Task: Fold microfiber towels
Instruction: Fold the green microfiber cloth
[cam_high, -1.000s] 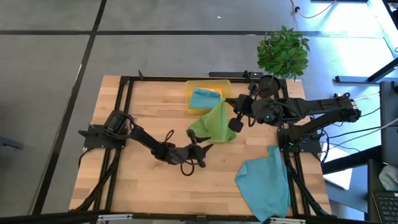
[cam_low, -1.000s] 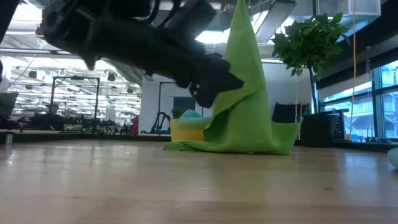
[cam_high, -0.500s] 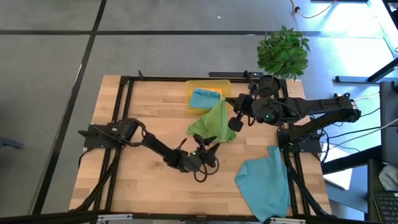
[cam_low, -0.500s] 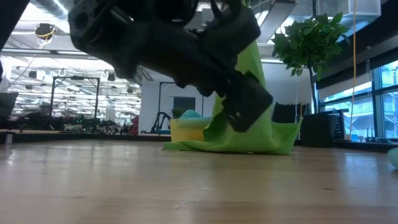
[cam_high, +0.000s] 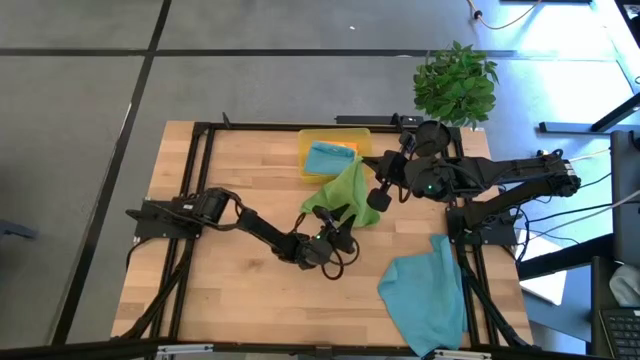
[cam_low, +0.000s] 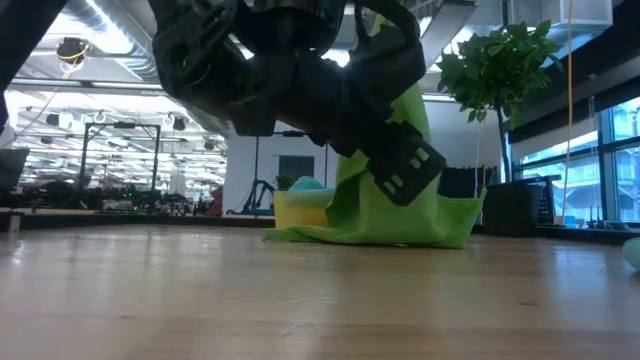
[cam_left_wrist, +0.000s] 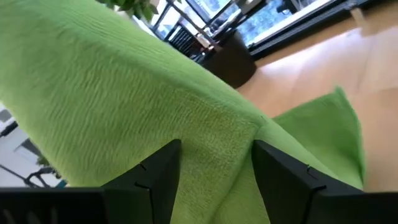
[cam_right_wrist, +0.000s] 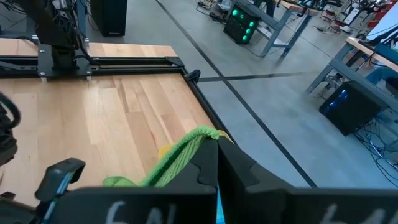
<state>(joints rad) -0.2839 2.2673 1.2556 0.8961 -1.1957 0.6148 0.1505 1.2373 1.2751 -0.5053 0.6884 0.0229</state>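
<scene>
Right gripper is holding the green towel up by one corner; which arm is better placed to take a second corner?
Left. The left gripper has its fingers open right at the hanging green towel, cloth between them in its wrist view. The right gripper is shut on the towel's raised corner.

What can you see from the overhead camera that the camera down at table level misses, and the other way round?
Only the high view shows the crumpled teal-blue microfiber towel near the table's front right and the right gripper pinching the green cloth's top.

Only the low view shows the room behind the table, with its lit ceiling and windows.

Both show the soft green microfiber towel lifted into a peak, the left gripper open against it, and the leafy potted plant.
</scene>
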